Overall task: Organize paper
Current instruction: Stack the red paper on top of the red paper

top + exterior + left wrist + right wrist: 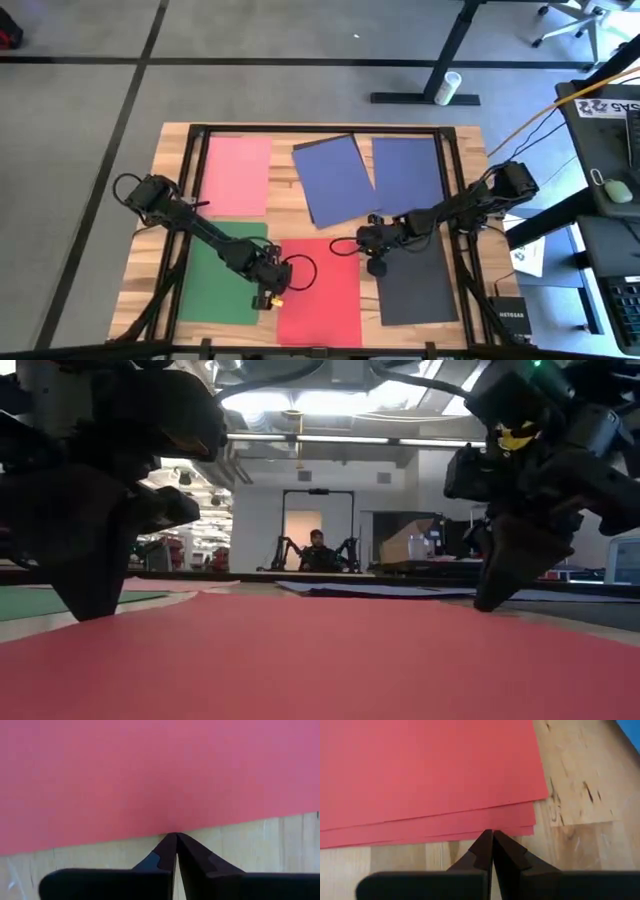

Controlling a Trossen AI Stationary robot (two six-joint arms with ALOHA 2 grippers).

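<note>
From above I see the wooden counter standing on grey carpet. A white cup lies on the floor beside a black desk foot. Off the counter's right edge sit a white printed sheet, a small black box and a mouse. At table height, I see a person sitting far back in the room.

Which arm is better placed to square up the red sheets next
Left or right both sit at the red paper. The right gripper looks better placed: its shut fingertips meet the fanned-out edges near a corner. The left gripper, also shut, touches one flush edge.
</note>
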